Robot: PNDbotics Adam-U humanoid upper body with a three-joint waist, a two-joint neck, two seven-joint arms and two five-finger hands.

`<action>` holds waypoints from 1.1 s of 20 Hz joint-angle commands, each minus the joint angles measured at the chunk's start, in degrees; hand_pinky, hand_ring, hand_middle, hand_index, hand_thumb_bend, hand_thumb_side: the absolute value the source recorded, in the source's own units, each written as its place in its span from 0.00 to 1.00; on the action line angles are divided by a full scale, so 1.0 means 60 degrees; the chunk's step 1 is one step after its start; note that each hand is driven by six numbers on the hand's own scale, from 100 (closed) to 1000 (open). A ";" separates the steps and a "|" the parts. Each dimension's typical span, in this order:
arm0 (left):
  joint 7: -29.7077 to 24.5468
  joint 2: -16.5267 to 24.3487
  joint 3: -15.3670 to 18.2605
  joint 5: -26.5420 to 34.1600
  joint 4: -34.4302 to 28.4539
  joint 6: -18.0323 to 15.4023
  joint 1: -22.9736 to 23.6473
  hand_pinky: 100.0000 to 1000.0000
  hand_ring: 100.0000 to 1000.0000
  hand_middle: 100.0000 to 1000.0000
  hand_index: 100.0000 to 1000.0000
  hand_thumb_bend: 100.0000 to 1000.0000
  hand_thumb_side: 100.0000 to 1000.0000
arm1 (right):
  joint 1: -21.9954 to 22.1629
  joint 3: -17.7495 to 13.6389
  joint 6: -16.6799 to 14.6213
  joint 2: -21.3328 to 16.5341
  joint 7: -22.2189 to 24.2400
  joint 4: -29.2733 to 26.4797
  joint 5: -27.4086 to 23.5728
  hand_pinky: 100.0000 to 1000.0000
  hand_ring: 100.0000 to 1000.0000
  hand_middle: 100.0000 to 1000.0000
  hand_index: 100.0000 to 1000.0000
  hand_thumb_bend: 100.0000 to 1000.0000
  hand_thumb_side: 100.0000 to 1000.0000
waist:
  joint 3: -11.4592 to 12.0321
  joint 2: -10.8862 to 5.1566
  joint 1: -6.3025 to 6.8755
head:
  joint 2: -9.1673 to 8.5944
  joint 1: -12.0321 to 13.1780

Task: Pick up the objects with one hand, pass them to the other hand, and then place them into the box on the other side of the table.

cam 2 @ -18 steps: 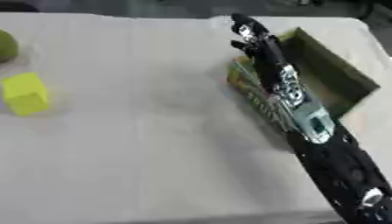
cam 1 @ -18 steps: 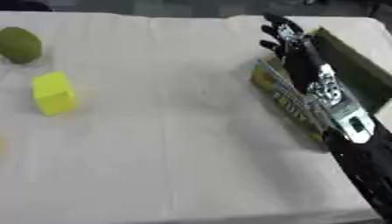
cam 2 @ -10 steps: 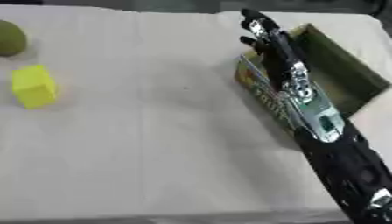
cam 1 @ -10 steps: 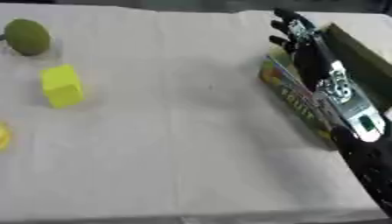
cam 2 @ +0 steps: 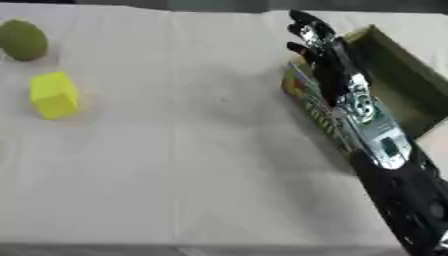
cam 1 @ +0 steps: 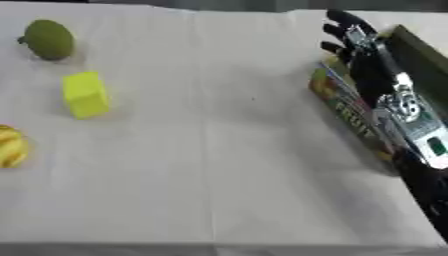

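Reaching in from the lower right, the right arm lies along the near wall of the box (cam 2: 398,85), and the right hand (cam 2: 313,44) sits past the box's far left corner with fingers spread and nearly straight, holding nothing. The box is just to the right of the hand and under the forearm: one open green carton, tilted on the counter (cam 1: 219,150), with a colourful printed side. On that side, yellow letters look like "FRUIT" (cam 1: 354,119); the rest of the print is too blurred to read. Inside, I cannot tell what the box holds.

Three loose things lie well apart from the hand, far to its left across the white cloth. One green round fruit (cam 1: 48,39) is farthest back, about level with the hand. One yellow block (cam 1: 86,94) stands nearer than the fruit, a plain bright cube with slightly rounded edges. One yellow striped thing (cam 1: 10,146) shows only partly at the left edge of the left eye view, nearest of the three. None of them touch each other.
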 commanded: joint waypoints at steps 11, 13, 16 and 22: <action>-0.5018 0.2672 -0.2511 -0.4459 0.0970 0.2911 -0.3645 0.68 0.71 0.69 0.84 0.23 0.59 | -0.0021 0.0053 0.0157 -0.0328 0.0115 -0.0097 -0.0010 0.91 0.99 0.96 0.90 0.00 0.75 | -0.0231 -0.0307 0.0176 | 0.0054 -0.0005; -0.6538 0.2711 -0.3098 -0.5061 0.1373 0.2933 -0.4313 0.71 0.74 0.73 0.85 0.29 0.57 | -0.0046 0.0096 0.0204 -0.0336 0.0131 -0.0099 0.0014 0.91 0.99 0.96 0.90 0.00 0.75 | -0.0269 -0.0333 0.0177 | 0.0054 0.0032; -0.8691 0.2521 -0.3830 -0.5793 0.1957 0.2649 -0.5048 0.77 0.79 0.72 0.82 0.42 0.53 | -0.0069 0.0143 0.0274 -0.0348 0.0158 -0.0104 0.0066 0.91 0.99 0.95 0.90 0.00 0.75 | -0.0333 -0.0357 0.0173 | 0.0054 0.0095; -1.2192 0.1965 -0.4561 -0.7331 0.2958 0.1878 -0.5721 0.87 0.85 0.75 0.83 0.61 0.46 | -0.0113 0.0199 0.0365 -0.0308 0.0178 -0.0083 0.0105 0.91 0.98 0.94 0.90 0.00 0.76 | -0.0368 -0.0334 0.0185 | 0.0054 0.0178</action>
